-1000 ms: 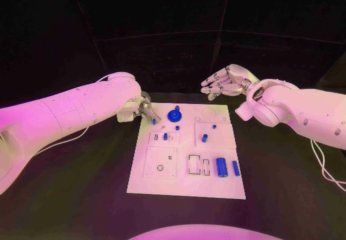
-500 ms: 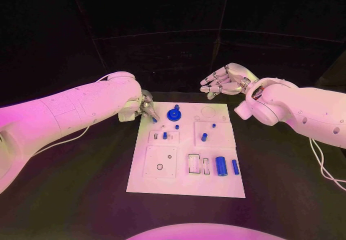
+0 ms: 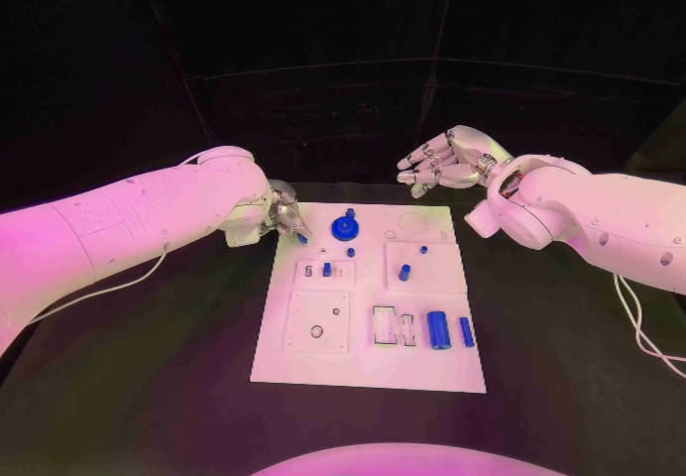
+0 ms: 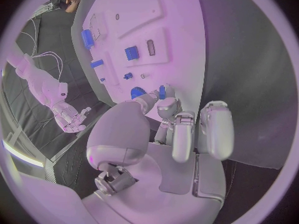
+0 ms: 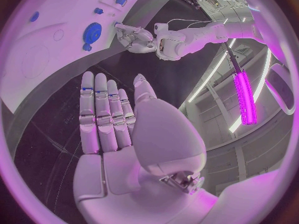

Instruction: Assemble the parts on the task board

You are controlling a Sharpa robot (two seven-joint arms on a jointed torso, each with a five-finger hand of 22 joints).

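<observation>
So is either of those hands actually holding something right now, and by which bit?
The left hand pinches a small blue piece at its fingertips; which end, I cannot tell. The right hand holds nothing.

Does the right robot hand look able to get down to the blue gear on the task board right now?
Probably yes: the right robot hand is open beyond the task board, but the left robot hand crowds the blue gear.
</observation>
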